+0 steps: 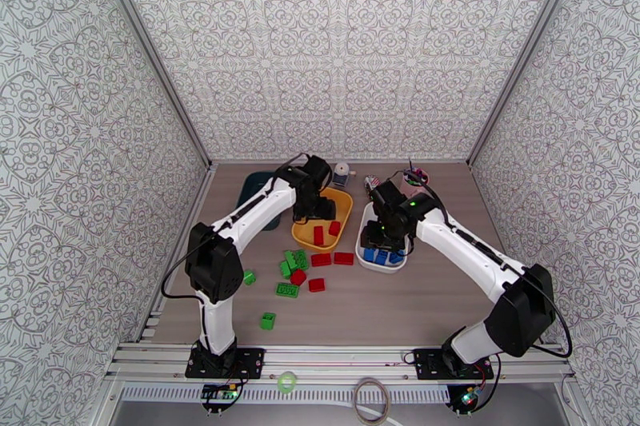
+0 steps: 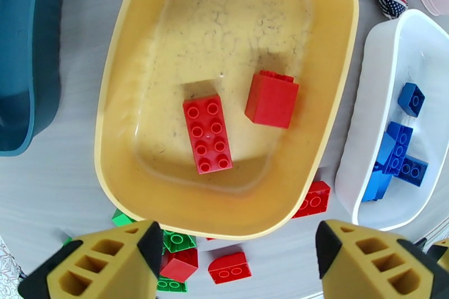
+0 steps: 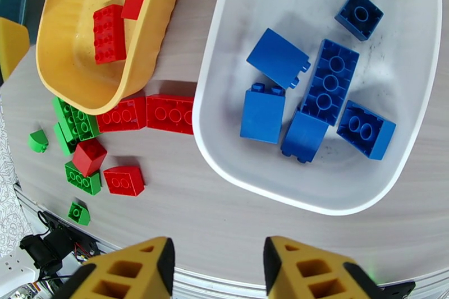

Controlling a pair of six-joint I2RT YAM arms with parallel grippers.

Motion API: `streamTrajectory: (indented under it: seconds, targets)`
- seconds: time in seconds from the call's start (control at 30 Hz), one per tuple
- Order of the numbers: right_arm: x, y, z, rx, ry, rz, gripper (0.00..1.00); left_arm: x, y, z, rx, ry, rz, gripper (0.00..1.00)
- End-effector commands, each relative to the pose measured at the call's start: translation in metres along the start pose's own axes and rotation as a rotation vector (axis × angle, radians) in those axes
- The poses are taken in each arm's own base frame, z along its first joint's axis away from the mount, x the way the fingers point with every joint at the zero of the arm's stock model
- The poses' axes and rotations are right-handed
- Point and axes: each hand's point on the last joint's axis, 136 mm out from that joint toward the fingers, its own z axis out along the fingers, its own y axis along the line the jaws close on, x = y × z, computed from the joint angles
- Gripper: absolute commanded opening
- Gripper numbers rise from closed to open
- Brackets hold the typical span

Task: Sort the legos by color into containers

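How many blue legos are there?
6 blue legos, all in the white tray: five bunched together, one apart near the middle. None seems hidden.

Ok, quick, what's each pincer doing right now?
Left pincer: open, holding nothing.
Right pincer: open, holding nothing.
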Motion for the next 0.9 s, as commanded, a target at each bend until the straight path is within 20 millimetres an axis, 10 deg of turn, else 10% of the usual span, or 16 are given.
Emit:
streamTrajectory:
  seconds: [0.0,0.87]
  targets:
    - [0.003,-0.005,-0.006,0.029,-0.011,0.016,0.49,0.016,0.0,-0.019,0.014,-0.021,-0.012,0.77]
    - [0.057,0.03,0.01,0.095,0.015,-0.276,0.59,0.125,0.04,-0.032,0.04,-0.011,-0.254,0.81]
